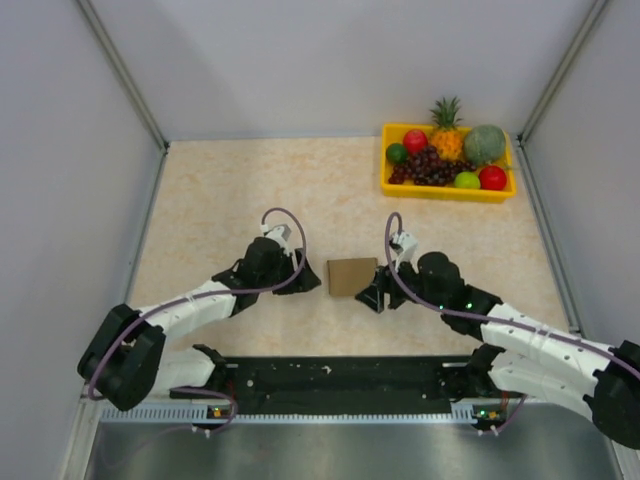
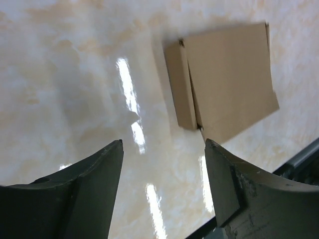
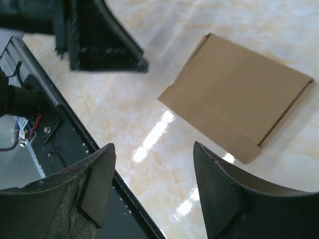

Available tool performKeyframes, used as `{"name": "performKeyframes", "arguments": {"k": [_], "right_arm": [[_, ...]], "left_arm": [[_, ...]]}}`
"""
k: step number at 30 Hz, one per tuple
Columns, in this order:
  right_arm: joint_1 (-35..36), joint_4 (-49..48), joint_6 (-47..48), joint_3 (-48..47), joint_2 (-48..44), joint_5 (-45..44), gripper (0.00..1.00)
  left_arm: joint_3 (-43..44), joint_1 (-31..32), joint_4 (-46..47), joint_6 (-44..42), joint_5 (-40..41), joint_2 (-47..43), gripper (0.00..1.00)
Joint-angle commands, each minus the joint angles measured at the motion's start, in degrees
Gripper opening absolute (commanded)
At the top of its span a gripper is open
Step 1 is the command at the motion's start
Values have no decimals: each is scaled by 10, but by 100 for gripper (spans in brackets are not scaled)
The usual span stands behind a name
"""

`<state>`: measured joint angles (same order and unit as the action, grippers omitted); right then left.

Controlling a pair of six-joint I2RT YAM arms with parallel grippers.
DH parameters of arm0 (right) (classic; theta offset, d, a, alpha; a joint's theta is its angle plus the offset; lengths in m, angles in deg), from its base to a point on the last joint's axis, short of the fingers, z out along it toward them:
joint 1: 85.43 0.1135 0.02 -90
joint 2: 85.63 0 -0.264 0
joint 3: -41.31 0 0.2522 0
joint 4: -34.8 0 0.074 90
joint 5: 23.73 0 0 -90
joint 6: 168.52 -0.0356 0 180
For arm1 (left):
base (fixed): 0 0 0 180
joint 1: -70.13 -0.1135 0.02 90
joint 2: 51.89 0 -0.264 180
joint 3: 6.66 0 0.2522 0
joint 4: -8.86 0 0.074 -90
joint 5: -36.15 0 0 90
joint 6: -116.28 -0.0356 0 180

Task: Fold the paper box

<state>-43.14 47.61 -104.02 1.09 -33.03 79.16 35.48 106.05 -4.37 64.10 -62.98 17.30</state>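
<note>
Paper box (image 1: 352, 276) lies flat on the table (image 1: 230, 200), about mid-width and closer to the near edge than the far one. It sits between the two grippers with its lid side up.

Left gripper (image 2: 163, 144): jaws wide, nothing between them, low over the table just left of the box, not touching.

Right gripper (image 3: 154, 147): jaws wide and empty, at the box's near-right corner. In the wrist view the box is ahead of the fingers, clear of them.

Yellow fruit tray (image 1: 445, 193) is in the far-right corner, well apart from the box.
</note>
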Motion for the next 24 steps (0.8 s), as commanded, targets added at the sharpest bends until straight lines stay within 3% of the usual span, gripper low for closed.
{"name": "performKeyframes", "arguments": {"k": [1, 3, 4, 7, 10, 16, 24], "right_arm": [[57, -91, -9, 36, 2, -56, 62], [57, -116, -42, 56, 28, -21, 60], [56, -145, -55, 64, 36, -9, 59], [54, -202, -123, 98, 56, 8, 56], [47, -244, -173, 116, 94, 36, 56], [-27, -383, -241, 144, 179, 103, 60], [-126, -401, -230, 86, 244, 164, 61]], "left_arm": [[81, -45, 69, 37, -37, 61, 72], [129, -48, 45, 5, -62, 122, 75], [196, -49, 20, -12, -76, 149, 75], [314, -53, -97, -66, -105, 255, 74], [353, -54, -108, -94, -116, 314, 73], [337, -52, -86, -108, -170, 351, 64], [263, -43, -15, -86, -201, 297, 60]]}}
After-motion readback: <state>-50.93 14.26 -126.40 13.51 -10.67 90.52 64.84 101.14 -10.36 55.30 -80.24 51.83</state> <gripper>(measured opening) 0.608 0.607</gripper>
